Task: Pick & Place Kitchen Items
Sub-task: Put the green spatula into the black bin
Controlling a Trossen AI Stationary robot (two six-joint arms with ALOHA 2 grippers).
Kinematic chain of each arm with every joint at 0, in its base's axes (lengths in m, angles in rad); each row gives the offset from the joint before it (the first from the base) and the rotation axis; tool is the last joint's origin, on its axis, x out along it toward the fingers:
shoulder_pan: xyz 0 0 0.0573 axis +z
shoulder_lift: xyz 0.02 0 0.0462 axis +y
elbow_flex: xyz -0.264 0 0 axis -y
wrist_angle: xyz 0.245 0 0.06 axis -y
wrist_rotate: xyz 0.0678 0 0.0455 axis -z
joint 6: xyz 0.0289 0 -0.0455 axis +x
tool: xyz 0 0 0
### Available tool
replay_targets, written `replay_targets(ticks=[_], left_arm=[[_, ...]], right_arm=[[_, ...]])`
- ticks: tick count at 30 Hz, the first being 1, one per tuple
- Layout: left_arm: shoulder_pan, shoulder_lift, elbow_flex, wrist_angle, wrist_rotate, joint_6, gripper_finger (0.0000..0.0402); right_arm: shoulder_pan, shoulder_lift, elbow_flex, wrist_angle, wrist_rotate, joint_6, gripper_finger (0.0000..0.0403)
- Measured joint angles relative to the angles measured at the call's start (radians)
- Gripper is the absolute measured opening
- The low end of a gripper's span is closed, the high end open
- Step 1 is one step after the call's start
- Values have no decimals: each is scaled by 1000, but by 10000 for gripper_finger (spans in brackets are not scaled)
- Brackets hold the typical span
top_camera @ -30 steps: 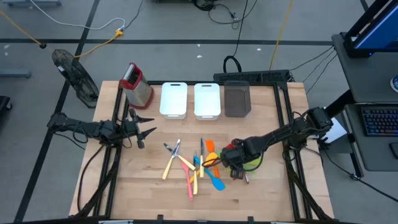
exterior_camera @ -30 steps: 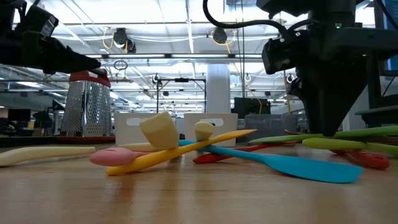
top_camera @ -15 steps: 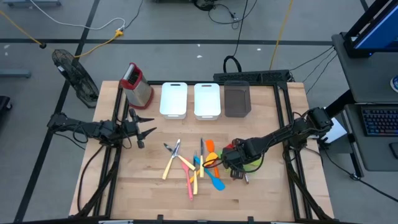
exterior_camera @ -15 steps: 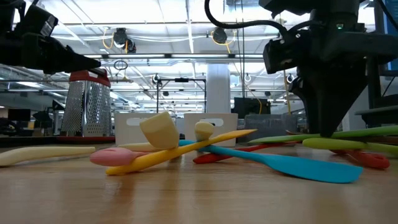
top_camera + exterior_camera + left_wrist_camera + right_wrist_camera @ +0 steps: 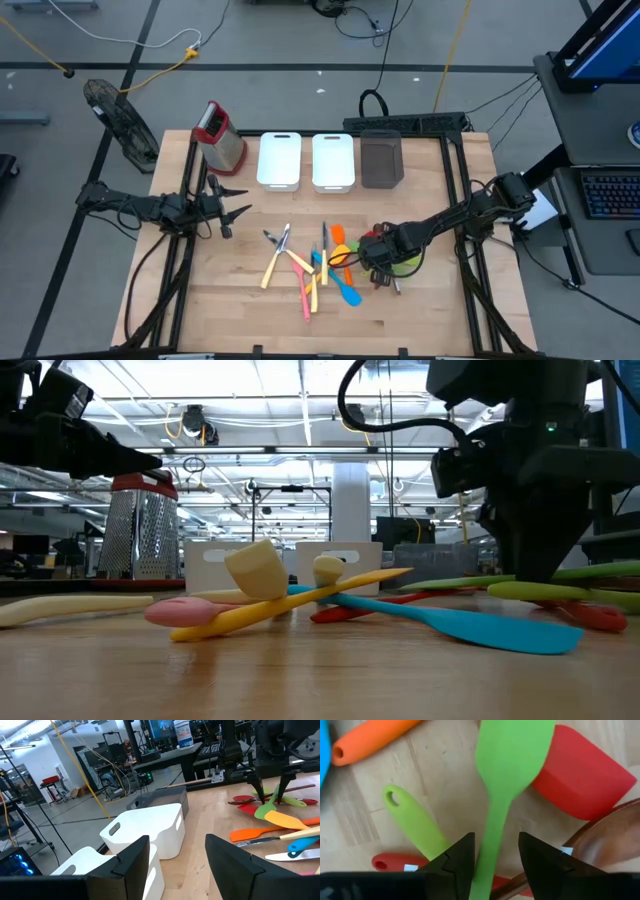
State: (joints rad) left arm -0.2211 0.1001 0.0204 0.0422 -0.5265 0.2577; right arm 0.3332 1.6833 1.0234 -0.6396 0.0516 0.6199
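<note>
The kitchen items lie in a loose pile (image 5: 312, 265) on the table's middle: yellow, pink, blue, orange, red and green spoons and spatulas. My right gripper (image 5: 378, 262) points down over the pile's right end, open. Its fingers stand on either side of a green spatula's handle (image 5: 489, 837), whose blade (image 5: 514, 750) lies partly over a red spatula's head. The red spatula (image 5: 580, 785) and a second green handle (image 5: 415, 822) lie beside it. My left gripper (image 5: 232, 208) waits open and level at the table's left edge.
A red-topped box grater (image 5: 220, 137) stands at the far left. Two white bins (image 5: 279, 160) (image 5: 333, 161) and a dark bin (image 5: 381, 160) line the far edge. A wooden spoon (image 5: 600, 840) lies close to my right fingers. Bare wood shows along the near edge.
My right gripper has rolled a little about its own pointing line above the green spatula. The utensils have kept still.
</note>
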Motion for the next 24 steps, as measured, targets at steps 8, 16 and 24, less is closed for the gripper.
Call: replay_targets(ticks=[8, 16, 24], left_arm=[[0, 0, 0, 0, 0, 0, 200], [0, 0, 0, 0, 0, 0, 200], [0, 0, 0, 0, 0, 0, 200]], right_arm=[[0, 0, 0, 36, -1, 29, 98], [0, 0, 0, 91, -1, 33, 22], [-14, 0, 0, 90, -1, 75, 30]])
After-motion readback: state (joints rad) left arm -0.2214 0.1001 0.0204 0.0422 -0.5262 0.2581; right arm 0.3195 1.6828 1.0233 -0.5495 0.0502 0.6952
